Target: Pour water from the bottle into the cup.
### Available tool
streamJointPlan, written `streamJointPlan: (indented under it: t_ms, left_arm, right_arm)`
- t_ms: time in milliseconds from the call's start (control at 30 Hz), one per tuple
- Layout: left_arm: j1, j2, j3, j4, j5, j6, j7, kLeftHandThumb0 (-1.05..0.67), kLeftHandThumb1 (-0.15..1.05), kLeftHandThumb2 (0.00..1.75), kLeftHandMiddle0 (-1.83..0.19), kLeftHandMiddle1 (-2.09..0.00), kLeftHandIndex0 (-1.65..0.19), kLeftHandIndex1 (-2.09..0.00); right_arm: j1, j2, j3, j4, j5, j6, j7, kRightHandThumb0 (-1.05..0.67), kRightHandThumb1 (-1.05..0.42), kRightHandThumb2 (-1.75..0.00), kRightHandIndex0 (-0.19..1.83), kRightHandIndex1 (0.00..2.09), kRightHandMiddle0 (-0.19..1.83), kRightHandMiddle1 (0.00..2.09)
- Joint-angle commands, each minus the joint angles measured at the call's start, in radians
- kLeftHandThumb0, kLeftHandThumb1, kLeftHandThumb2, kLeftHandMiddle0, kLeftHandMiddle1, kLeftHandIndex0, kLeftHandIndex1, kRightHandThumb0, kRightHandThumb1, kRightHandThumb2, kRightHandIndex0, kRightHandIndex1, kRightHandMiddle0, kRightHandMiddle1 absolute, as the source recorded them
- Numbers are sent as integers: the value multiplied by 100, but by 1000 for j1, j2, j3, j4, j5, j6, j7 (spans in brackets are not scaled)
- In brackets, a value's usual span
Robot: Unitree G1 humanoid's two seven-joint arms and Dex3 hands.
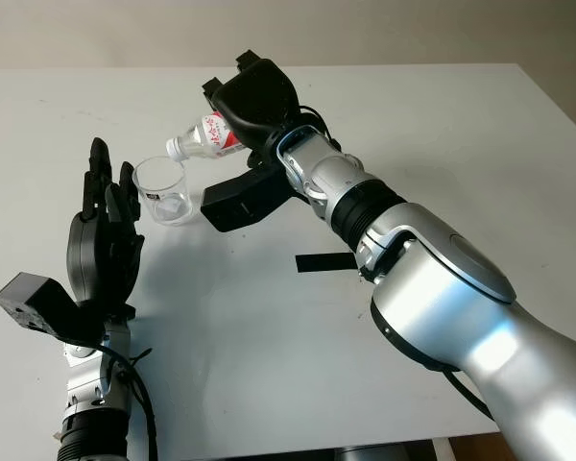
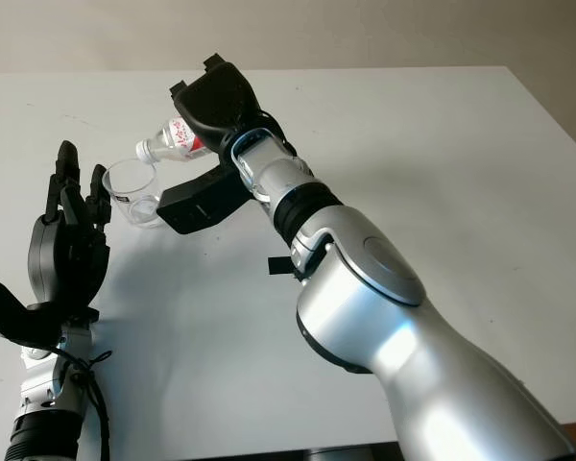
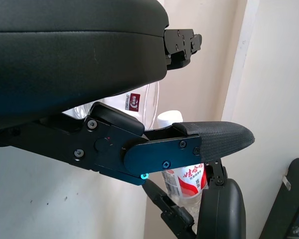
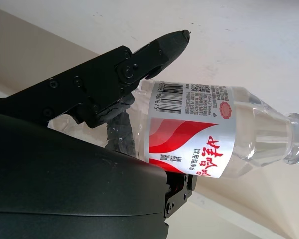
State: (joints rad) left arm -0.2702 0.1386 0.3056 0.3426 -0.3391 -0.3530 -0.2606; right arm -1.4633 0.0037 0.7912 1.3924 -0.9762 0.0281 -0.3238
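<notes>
Upper left of the frame: the right hand (image 1: 254, 101), fingers clamped on the clear plastic bottle with a red-and-white label (image 1: 204, 136), tilts its neck over the clear plastic cup (image 1: 163, 191) on the white bench (image 1: 269, 346). The left hand (image 1: 106, 240), open, stands just beside the cup.

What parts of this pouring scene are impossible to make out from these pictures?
- Rear of the bottle: covered by the right robot hand in the eye views.
- Any stream into the cup: too fine to see.
- Water level in the cup: clear on white table.
- Left robot hand is open beside the cup.
</notes>
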Motion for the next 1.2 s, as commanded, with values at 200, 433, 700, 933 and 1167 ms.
streamJointPlan:
  t_ms: [200, 433, 700, 933, 1167]
  left_arm:
    - [45, -31, -3, 34, -3, -1, 5, -88, 105, 55, 5, 0, 7, 0]
    - [41, -30, 1, 43, -10, -10, -8, -86, 105, 56, 5, 0, 8, 0]
    - [41, -28, 1, 44, -5, -12, -7, -87, 105, 56, 5, 0, 8, 0]
    - [52, -24, 2, 26, -4, -7, -7, -86, 105, 58, 5, 0, 9, 0]
    - [50, -15, 8, 27, -8, -6, -15, -88, 105, 55, 4, 0, 7, 0]
  right_arm:
    - [-35, -12, 5, -3, -5, -13, -26, -36, -95, -5, 40, 209, 32, 104]
    - [-33, -13, -5, -4, 8, -27, -42, -36, -95, -5, 45, 209, 30, 104]
    - [-16, -22, -105, -10, 101, -52, -68, -29, -94, -5, 45, 209, 26, 97]
    - [-12, -40, -278, -21, 278, -72, 14, -21, -103, -6, 43, 209, 15, 110]
    - [22, -67, -458, -34, 455, -111, 49, -16, -105, -10, 90, 209, 76, 209]
